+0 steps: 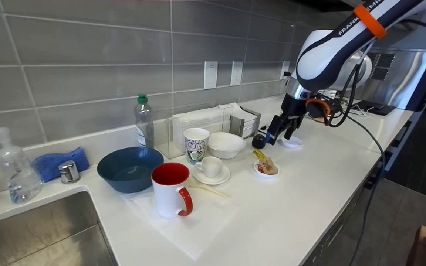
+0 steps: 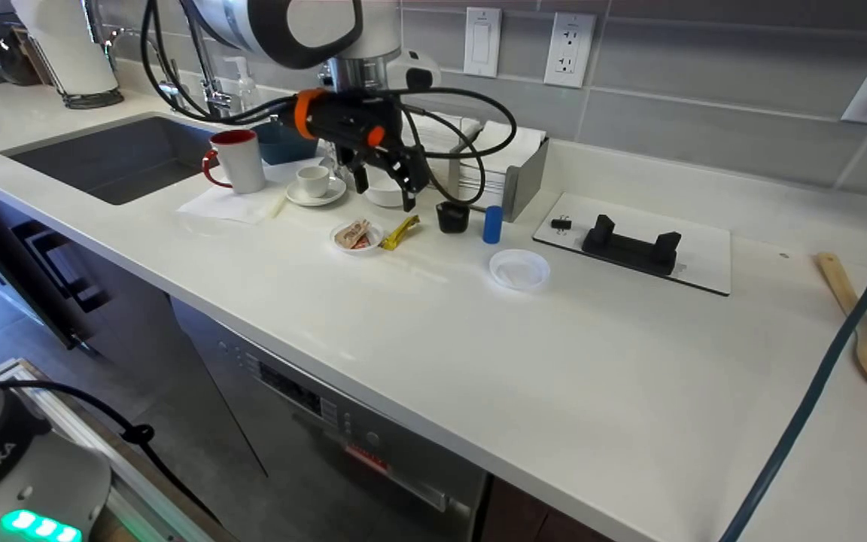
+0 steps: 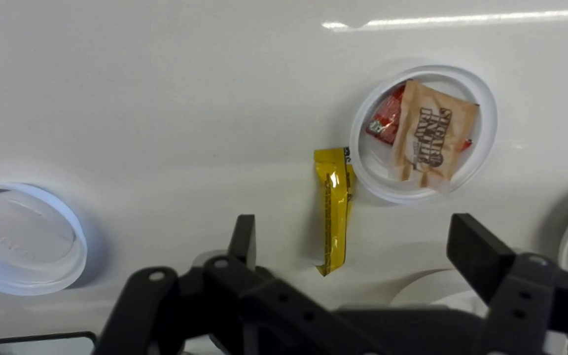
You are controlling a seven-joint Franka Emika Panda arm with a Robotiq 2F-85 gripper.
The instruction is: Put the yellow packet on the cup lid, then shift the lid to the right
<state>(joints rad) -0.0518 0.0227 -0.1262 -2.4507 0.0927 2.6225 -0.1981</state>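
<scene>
The yellow packet [image 3: 333,212] lies on the white counter, one end close against the rim of the cup lid [image 3: 375,160]. It shows in both exterior views [image 1: 260,153] [image 2: 401,232]. The cup lid [image 1: 266,176] [image 2: 375,238] is a small white round dish bearing a brown sugar packet [image 3: 434,133] and a partly hidden red packet [image 3: 387,116]. My gripper [image 3: 355,229] is open and empty. It hangs above the counter near the yellow packet [image 1: 279,137] [image 2: 385,197]. In the wrist view the yellow packet appears between the two fingers, below them.
Another white lid [image 2: 519,269] lies on the counter, beyond a blue cylinder [image 2: 492,224] and a black cup [image 2: 452,217]. A white bowl [image 1: 227,145], a small cup on a saucer [image 1: 213,181] and a red-and-white mug [image 1: 165,199] stand nearby. Napkin holders [image 2: 527,177] line the wall.
</scene>
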